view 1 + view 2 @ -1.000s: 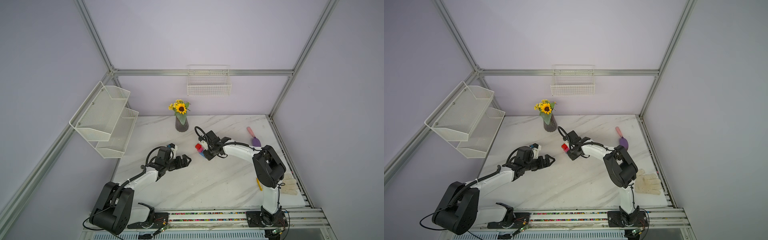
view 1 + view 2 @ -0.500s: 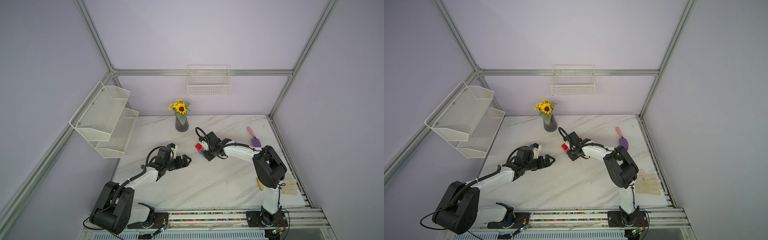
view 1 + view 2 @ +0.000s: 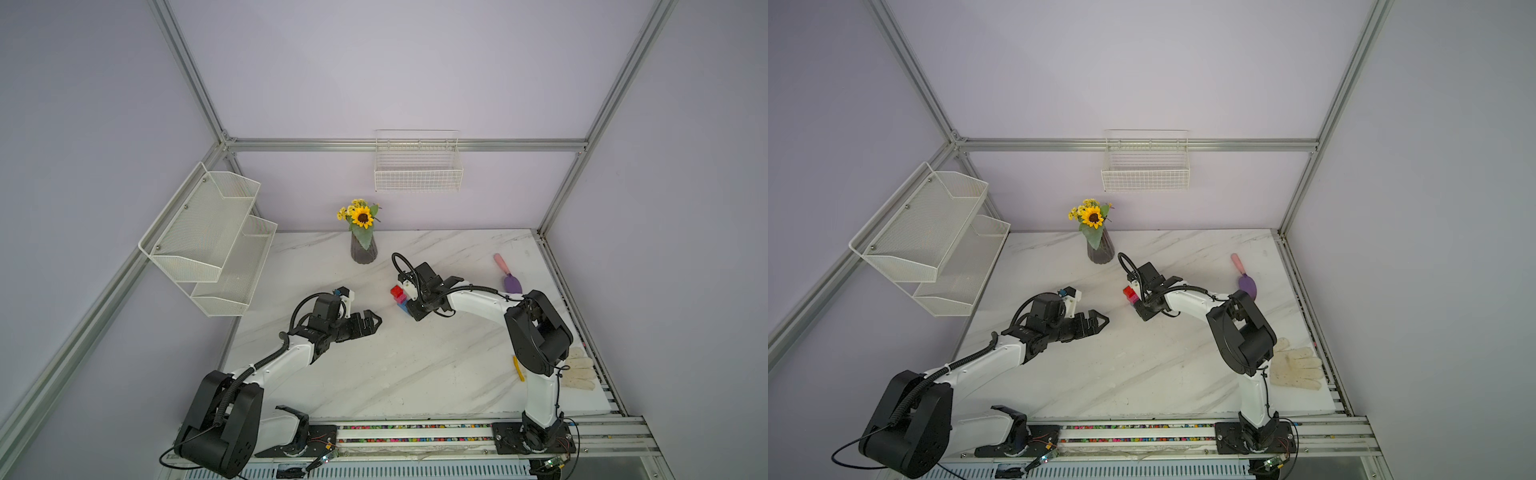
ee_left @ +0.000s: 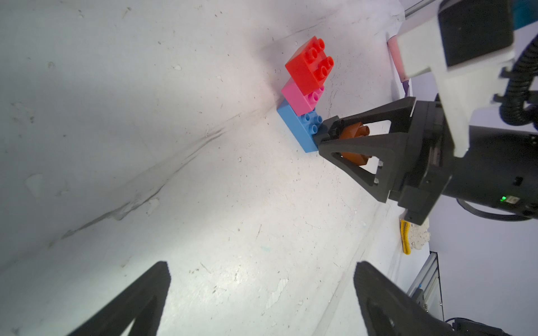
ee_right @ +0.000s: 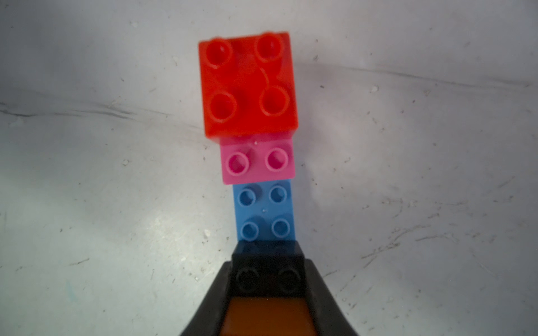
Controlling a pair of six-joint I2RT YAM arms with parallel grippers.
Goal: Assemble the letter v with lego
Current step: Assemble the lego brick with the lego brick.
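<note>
the lego [image 3: 397, 294] stands on the white marble table [image 3: 415, 374], mid-width and toward the back, as a stepped row of joined bricks. the blue brick [image 5: 263, 212] lies lowest. the pink brick [image 5: 257, 161] sits on one end of it and the red brick [image 5: 249, 84] on the pink, each stepped outward. on the other end sits the black brick [image 5: 267, 256], then the orange brick [image 5: 266, 317], cut off by the edge of the right wrist view.

the right gripper [image 5: 267, 276] has its jaws clamped on the sides of the black brick, with the orange one between the fingers too. in the left wrist view the black brick merges with the dark fingers and only orange shows through them. in both top views the gripper covers that arm of the shape.

the left gripper [image 3: 372, 322] is well apart from the bricks, jaws spread wide. whether it touches the table cannot be told.

behind stands a vase [image 3: 363, 253] of sunflowers. a trowel [image 3: 509, 276] lies toward the right edge, and a glove [image 3: 582, 372] is partly hidden by the right arm in a top view.
</note>
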